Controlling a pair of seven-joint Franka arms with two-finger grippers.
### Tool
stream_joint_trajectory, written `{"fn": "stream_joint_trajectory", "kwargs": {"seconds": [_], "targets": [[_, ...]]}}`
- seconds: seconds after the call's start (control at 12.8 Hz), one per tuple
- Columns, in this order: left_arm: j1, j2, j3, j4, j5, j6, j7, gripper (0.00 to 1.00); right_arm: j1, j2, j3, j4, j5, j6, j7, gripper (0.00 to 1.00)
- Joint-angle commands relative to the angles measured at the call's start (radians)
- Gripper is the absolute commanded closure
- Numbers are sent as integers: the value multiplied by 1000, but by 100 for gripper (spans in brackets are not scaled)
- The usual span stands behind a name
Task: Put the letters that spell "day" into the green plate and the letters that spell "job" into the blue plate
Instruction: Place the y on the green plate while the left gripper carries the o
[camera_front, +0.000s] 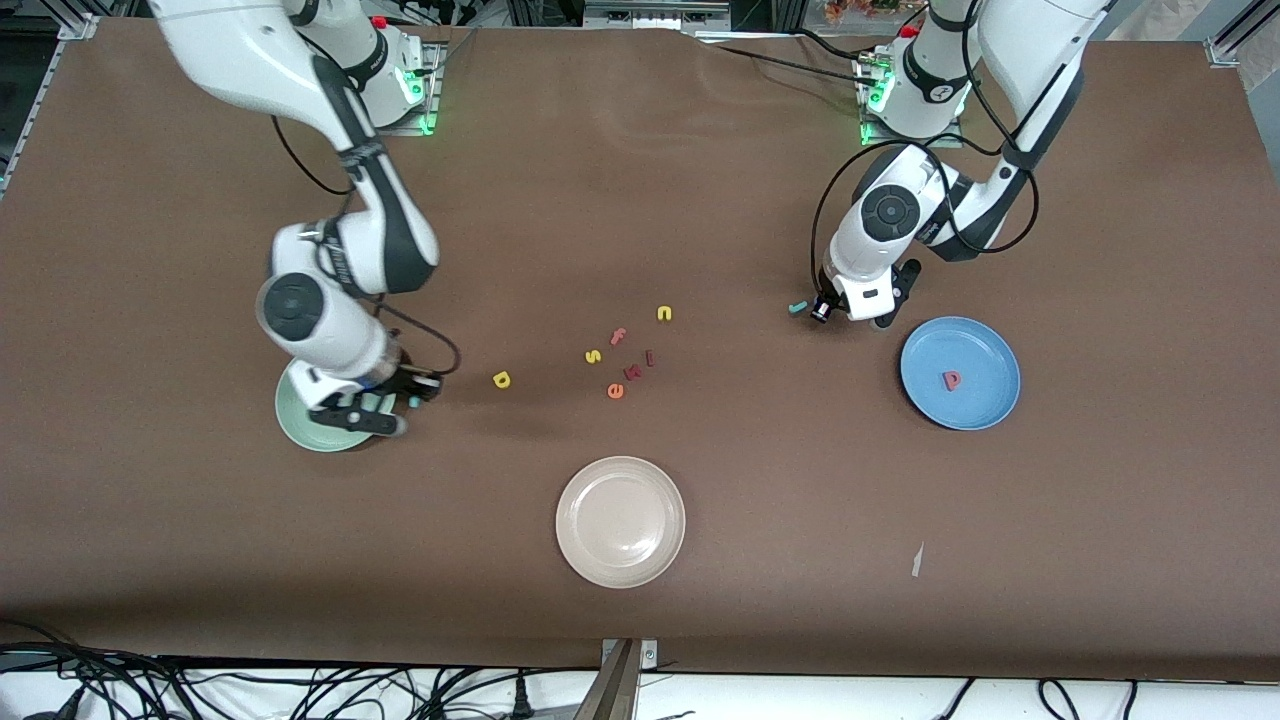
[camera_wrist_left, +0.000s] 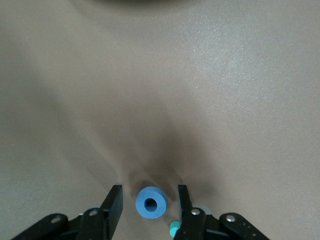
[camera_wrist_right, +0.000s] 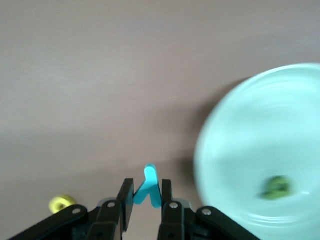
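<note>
The right arm reached down from its base, elbow bent, to the green plate (camera_front: 300, 425) at its end of the surface (camera_front: 640, 200). The right pincer (camera_wrist_right: 147, 192) hung over that plate's edge, clamped on the teal y (camera_wrist_right: 148, 189). The green a (camera_wrist_right: 276, 187) lay in the green plate, and the yellow d (camera_front: 502, 379) sat on the bare surface near it.

The left arm folded down close to its base, beside the blue plate (camera_front: 985, 400). The left pincer (camera_wrist_left: 150, 202) stood low, its 2 fingers (camera_wrist_left: 113, 200) apart on either side of the blue o (camera_wrist_left: 151, 202), not touching it. The teal j (camera_front: 797, 307) lay just beside. The pink-red b (camera_front: 951, 380) rested in the blue plate.

Mid-surface lay 6 loose letters (camera_front: 620, 360), with a beige-white plate (camera_front: 620, 521) nearer the front camera.
</note>
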Motion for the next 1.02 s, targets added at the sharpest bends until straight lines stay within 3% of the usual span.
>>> {"fn": "stream_joint_trajectory", "kwargs": {"seconds": [0.0, 0.16, 0.31, 0.63, 0.94], "targets": [[-8, -32, 2, -32, -22, 11, -16, 57, -94, -119, 13, -154, 11, -5, -171, 74], [-8, -32, 1, -32, -20, 11, -24, 61, -126, -126, 13, -188, 11, 9, -228, 67], [-10, -32, 1, -31, -22, 11, -27, 66, -130, -127, 13, -181, 14, 9, -215, 15], [-11, -34, -2, -31, -20, 22, -75, 74, -105, -104, 47, -133, 18, 9, -83, 16], [2, -72, -2, -29, -20, 22, -75, 76, 68, -22, 56, -70, 19, 65, 198, 16]]}}
